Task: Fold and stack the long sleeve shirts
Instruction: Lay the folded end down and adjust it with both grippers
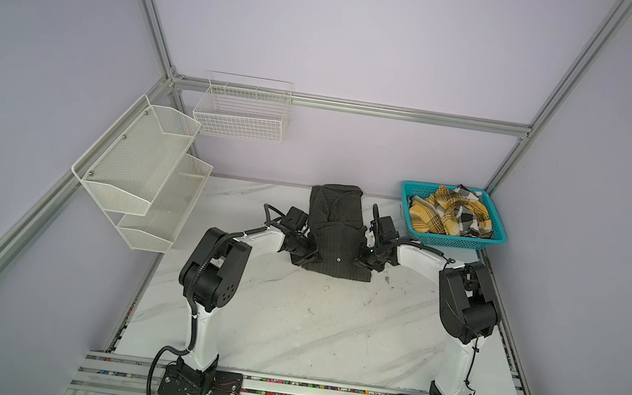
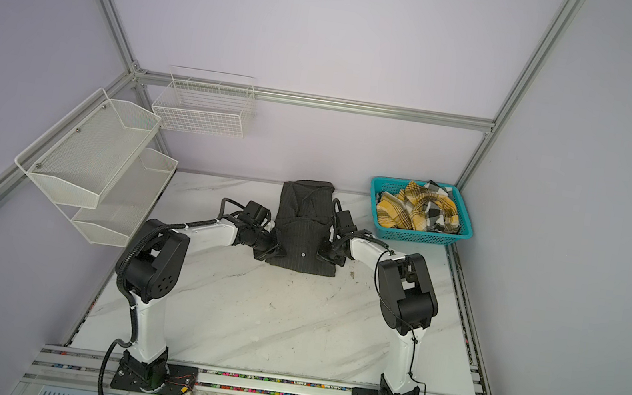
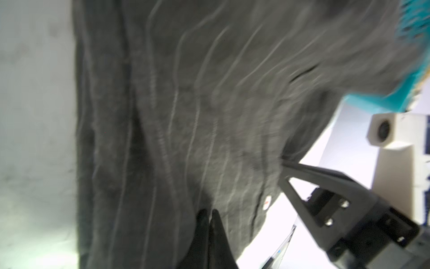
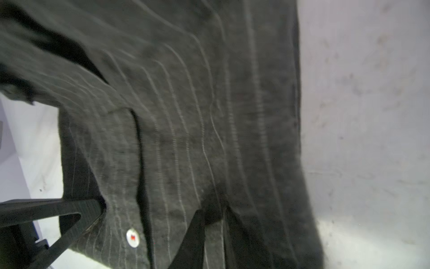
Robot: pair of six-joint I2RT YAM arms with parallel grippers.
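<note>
left end effector (image 3: pixel 210 213): pinched tight on the woven pinstriped cloth.
right end effector (image 4: pixel 214 210): narrow, a cloth ridge between its fingers.
charcoal shirt (image 1: pixel 337 226): folded oblong, flat between both end effectors on the marble table (image 1: pixel 288 320).
plaid shirt (image 1: pixel 450 215): crumpled in the perforated teal basket (image 1: pixel 455 240), beyond the right end effector.

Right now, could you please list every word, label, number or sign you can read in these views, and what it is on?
No text can be read.
The pale button on the charcoal shirt bears a small red mark, too blurred to read.
</note>
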